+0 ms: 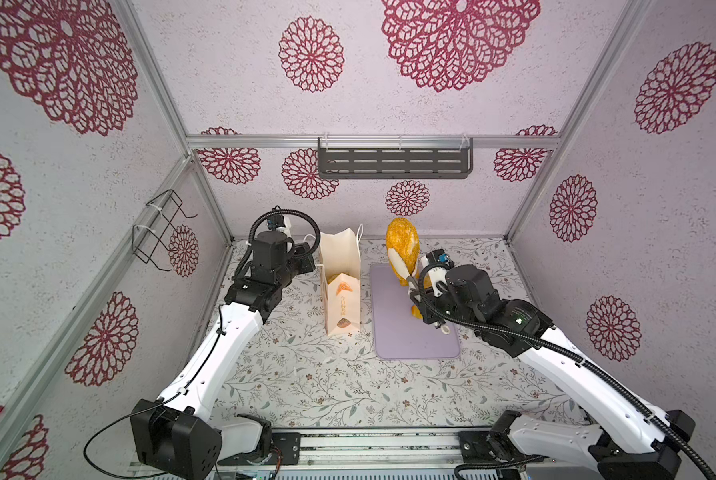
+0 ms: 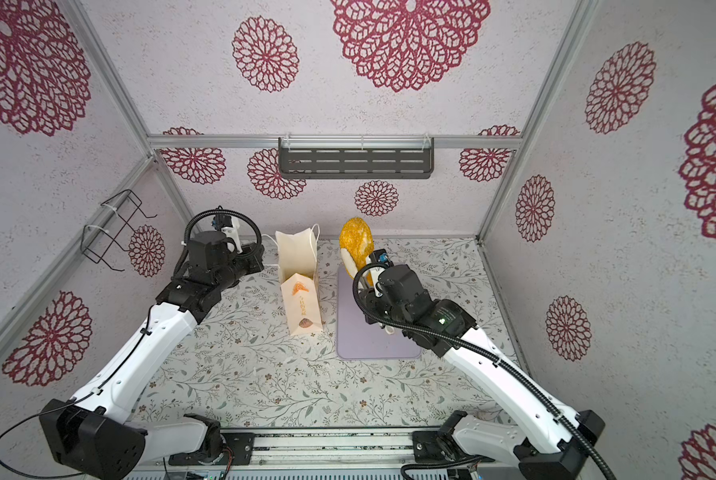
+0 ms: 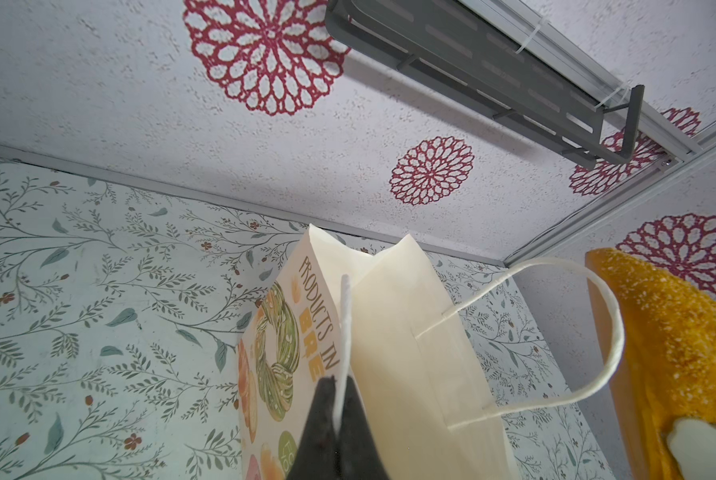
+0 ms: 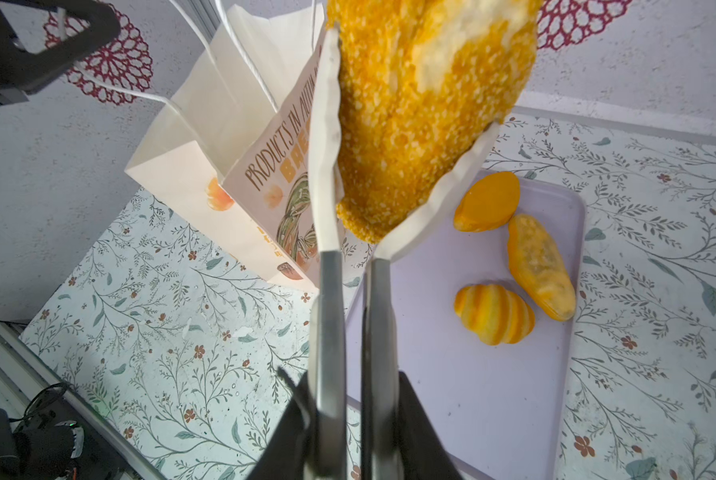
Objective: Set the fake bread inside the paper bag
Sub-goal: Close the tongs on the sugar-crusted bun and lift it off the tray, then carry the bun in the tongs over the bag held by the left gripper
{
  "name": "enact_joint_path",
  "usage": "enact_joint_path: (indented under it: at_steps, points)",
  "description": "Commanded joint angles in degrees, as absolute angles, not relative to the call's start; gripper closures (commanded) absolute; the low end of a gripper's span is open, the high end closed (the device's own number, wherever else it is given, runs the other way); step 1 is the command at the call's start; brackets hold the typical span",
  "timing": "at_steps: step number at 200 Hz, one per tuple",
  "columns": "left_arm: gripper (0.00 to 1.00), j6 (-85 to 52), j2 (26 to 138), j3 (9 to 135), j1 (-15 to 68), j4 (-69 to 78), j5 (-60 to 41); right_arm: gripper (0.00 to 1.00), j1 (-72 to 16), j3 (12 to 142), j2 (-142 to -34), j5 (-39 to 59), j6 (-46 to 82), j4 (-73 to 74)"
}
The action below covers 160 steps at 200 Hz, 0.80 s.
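Observation:
The cream paper bag (image 1: 342, 266) (image 2: 300, 291) stands upright with its mouth open, left of the lilac tray (image 1: 393, 332). My left gripper (image 3: 337, 386) is shut on one white cord handle (image 3: 344, 324) at the bag's rim. My right gripper (image 4: 354, 386) is shut on the metal tongs (image 4: 327, 291). The white tips of the tongs clamp the large oval loaf (image 4: 410, 104) (image 1: 404, 245), which is raised on end over the tray's far edge, right of the bag. Three breads lie on the tray (image 4: 472, 395): a smooth oval (image 4: 487, 201), a long roll (image 4: 541, 266) and a ribbed roll (image 4: 493, 313).
A dark slotted shelf (image 1: 393, 162) hangs on the rear wall above the bag and loaf. A black wire rack (image 1: 157, 232) sticks out from the left wall. The bag's second handle loop (image 3: 597, 332) hangs free toward the loaf.

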State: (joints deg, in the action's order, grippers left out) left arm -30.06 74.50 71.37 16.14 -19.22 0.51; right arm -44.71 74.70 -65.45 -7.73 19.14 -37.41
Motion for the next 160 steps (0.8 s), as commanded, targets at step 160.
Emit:
enact_joint_path:
  at_steps: [160]
  points:
    - [1.00, -29.45, 72.51, 72.42, 16.58, -19.31, -0.40, 0.86, -50.85, 100.83, -77.77, -14.76, 14.95, -42.36]
